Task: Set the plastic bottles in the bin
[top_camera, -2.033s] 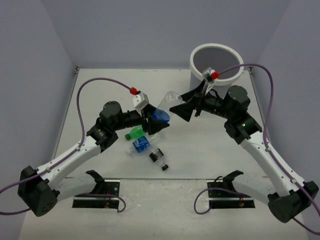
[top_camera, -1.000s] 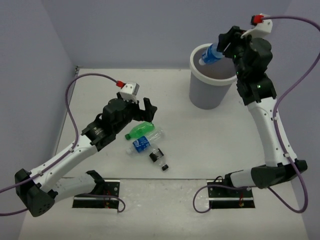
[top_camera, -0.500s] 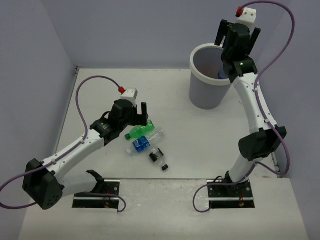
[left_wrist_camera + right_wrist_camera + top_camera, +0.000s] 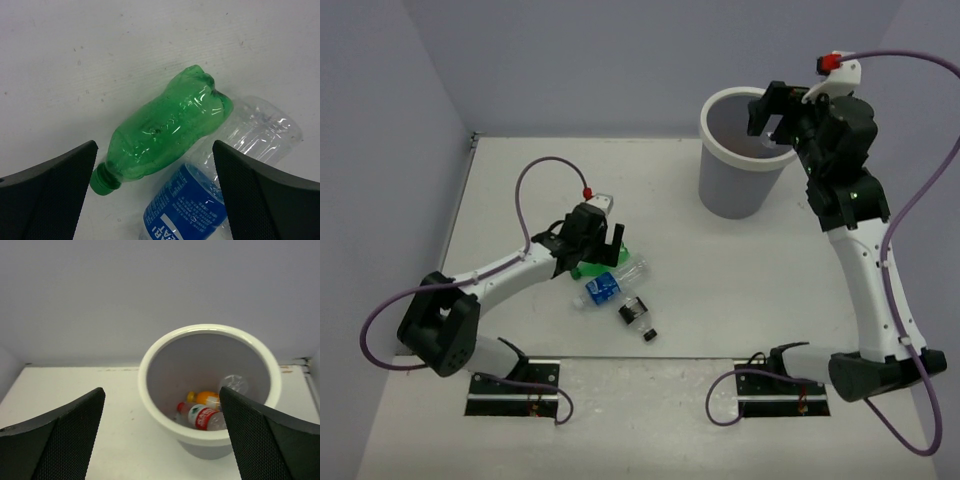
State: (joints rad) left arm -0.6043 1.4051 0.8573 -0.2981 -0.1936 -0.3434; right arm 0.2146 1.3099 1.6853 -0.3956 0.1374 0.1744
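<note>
Three plastic bottles lie close together on the table: a green one [image 4: 592, 265], a clear one with a blue label [image 4: 608, 284] and a dark-labelled one [image 4: 636, 313]. My left gripper [image 4: 604, 244] hangs open just above the green bottle [image 4: 165, 127], a finger on either side, with the blue-labelled bottle [image 4: 190, 205] lying against it. My right gripper [image 4: 775, 115] is open and empty over the bin [image 4: 735, 190]. Inside the bin [image 4: 145, 385] lie an orange bottle [image 4: 205, 398], a red-labelled bottle [image 4: 202, 417] and the clear base of another bottle [image 4: 234, 384].
The bin stands at the back right near the rear wall. Purple cables loop from both arms. Two black base plates [image 4: 515, 390] sit at the near table edge. Side walls close in the table on the left and right.
My right gripper carried a blue-labelled bottle over the bin, opened and let it fall in. My left arm swung down to the green bottle, staying open.
</note>
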